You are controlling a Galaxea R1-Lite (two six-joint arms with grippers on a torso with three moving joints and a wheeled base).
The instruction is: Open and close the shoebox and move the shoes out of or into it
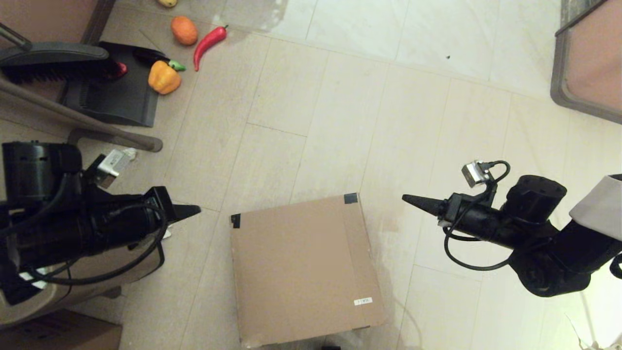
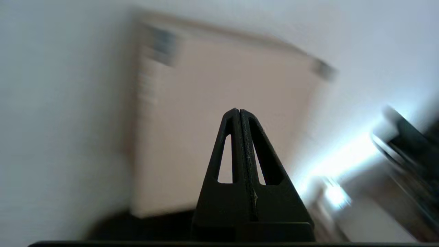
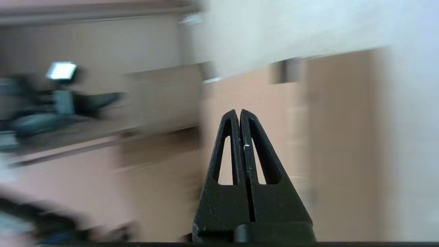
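The plain brown shoebox lies on the tiled floor with its lid down, black tape at two far corners and a small white sticker near its front right. The shoes are out of view. My left gripper hangs shut and empty to the left of the box, pointing at it; in the left wrist view the shoebox fills the space beyond the left gripper. My right gripper hovers shut and empty to the right of the box, pointing left; in the right wrist view the right gripper faces the shoebox.
A black dustpan with a brush, a yellow pepper, an orange and a red chilli lie at the far left. A darker carton sits at the near left. A framed panel stands at the far right.
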